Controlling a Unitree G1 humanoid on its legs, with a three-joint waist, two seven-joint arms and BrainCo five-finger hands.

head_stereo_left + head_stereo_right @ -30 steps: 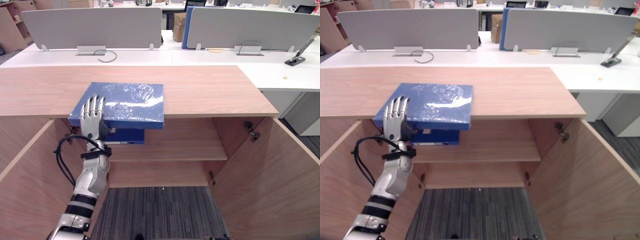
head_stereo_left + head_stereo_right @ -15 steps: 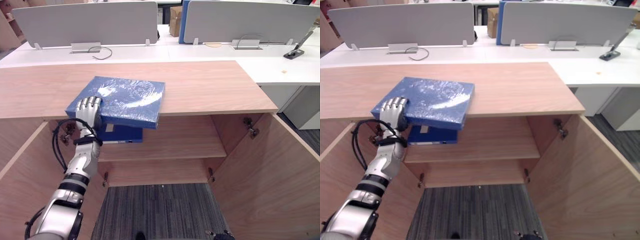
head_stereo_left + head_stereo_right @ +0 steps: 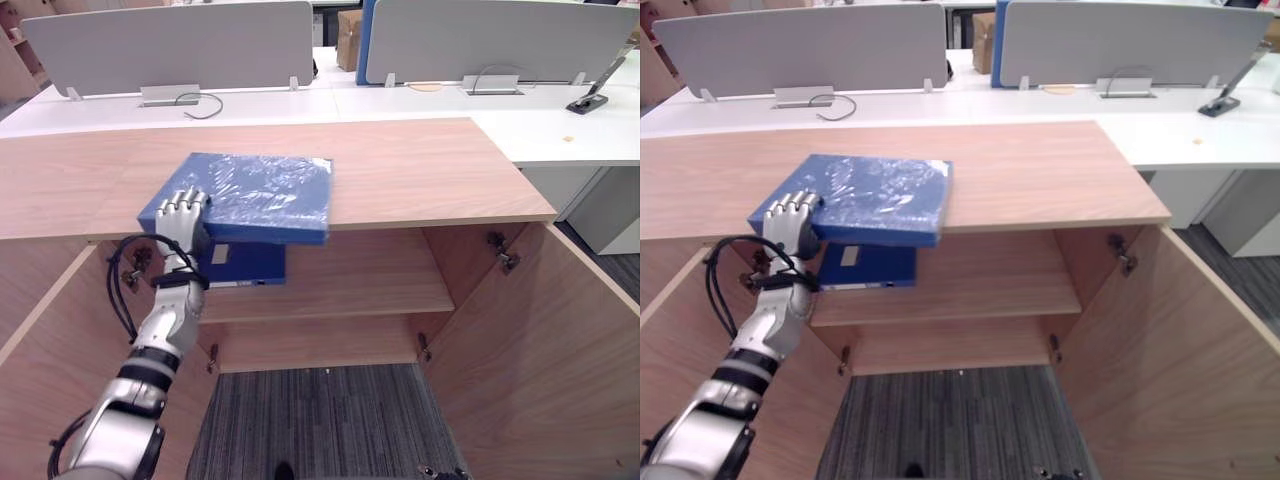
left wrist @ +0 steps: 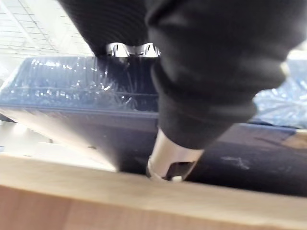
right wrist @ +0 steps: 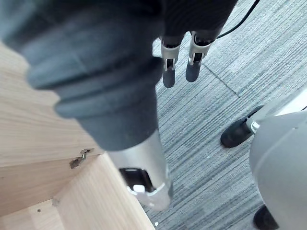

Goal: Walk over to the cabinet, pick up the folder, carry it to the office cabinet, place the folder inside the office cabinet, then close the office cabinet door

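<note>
**Fingers closed on the folder's corner; the lift has not begun**

The folder (image 3: 255, 195), blue and wrapped in shiny film, lies flat on the wooden tabletop (image 3: 430, 170), its near edge overhanging the front lip. A second ago your left hand (image 3: 178, 228) rested on it with straight fingers. Half a second ago they had curled over the corner and the folder sat skewed. Now the fingers (image 3: 186, 203) are clamped on that near corner from above, and the folder has swung back almost square to the tabletop's edge. In the left wrist view the thumb (image 4: 171, 160) sits under the folder's edge, just above the wooden lip, so you appear to have a pinch from top and bottom.

For the task, this means the grasp looks made but the pickup is not. Most of the folder reaches away from the fingers and rests on the tabletop. You hold a broad, slick thing by one corner, so expect it to sag or twist as it comes clear.

Directly beneath the fingers, a second folder (image 3: 243, 265) lies on the shelf (image 3: 370, 285). It is close enough to snag if the corner dips. The cabinet doors (image 3: 545, 350) stand open to either side of the fingers. Your right hand (image 5: 169, 67) hangs over the carpet (image 5: 240, 62), its fingers loose and apart, holding nothing.
</note>
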